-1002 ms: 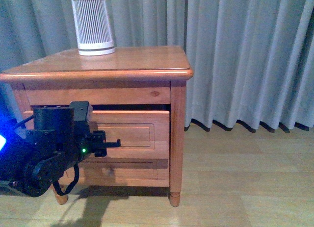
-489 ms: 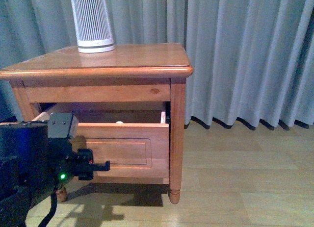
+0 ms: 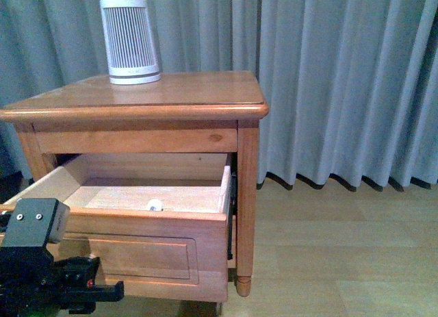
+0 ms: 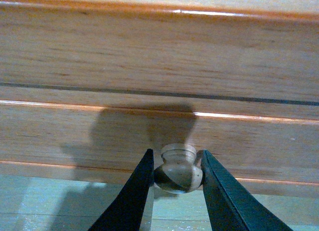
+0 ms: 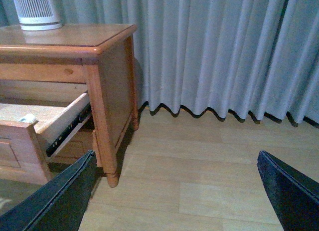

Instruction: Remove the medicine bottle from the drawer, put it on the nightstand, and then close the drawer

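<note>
Though blurry, seemingly one medicine bottle [image 3: 155, 206]

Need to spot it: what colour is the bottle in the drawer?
The medicine bottle is white; front view.

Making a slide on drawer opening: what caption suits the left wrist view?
Left gripper closed on the round metal knob of the drawer, whose panelled front fills the frame.

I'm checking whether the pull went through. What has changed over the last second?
The left gripper, shut on the knob, has pulled the drawer toward the robot, from barely ajar to wide open. The bottle inside now shows. The nightstand and the canister on top have stayed put.
</note>
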{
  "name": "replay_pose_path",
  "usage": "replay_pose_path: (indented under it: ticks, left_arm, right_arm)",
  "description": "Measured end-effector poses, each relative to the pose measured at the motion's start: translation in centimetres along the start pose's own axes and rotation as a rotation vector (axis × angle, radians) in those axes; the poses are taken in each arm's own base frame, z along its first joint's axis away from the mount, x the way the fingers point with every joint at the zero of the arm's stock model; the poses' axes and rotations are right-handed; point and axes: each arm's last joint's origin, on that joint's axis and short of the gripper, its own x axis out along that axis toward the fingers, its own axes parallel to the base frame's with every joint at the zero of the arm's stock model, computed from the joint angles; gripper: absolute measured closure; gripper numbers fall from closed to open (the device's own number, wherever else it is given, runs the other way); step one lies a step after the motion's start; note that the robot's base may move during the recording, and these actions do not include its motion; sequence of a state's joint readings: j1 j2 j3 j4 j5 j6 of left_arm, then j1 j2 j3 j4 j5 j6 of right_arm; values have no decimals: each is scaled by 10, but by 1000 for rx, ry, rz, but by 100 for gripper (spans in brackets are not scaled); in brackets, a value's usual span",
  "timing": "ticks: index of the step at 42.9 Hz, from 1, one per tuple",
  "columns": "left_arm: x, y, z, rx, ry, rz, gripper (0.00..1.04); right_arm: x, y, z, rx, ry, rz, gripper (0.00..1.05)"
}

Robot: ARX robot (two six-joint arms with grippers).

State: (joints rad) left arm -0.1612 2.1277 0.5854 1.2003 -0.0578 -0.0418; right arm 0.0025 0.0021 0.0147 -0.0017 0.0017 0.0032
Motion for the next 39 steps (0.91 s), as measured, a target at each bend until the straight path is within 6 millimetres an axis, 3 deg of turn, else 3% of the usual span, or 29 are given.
replay_pose_path:
  ticks: [8, 11, 15, 20, 29, 39]
  left_arm:
    - [-10, 0, -5, -7, 9, 4, 79]
    - [-19, 0, -2, -9, -3, 2, 64]
    - [-21, 0, 6, -13, -34, -4, 53]
    - [-21, -1, 9, -24, -44, -6, 32]
    - [-21, -1, 9, -38, -44, -9, 5]
    - [-30, -1, 20, -63, -56, -5, 7]
  right_arm:
    - [0, 0, 0, 0, 0, 0, 7]
    - [0, 0, 0, 0, 0, 0, 7]
    - [0, 0, 0, 0, 0, 0, 7]
    - [0, 0, 0, 0, 0, 1, 7]
    - [0, 0, 0, 0, 0, 1, 7]
    - [0, 0, 0, 0, 0, 1, 7]
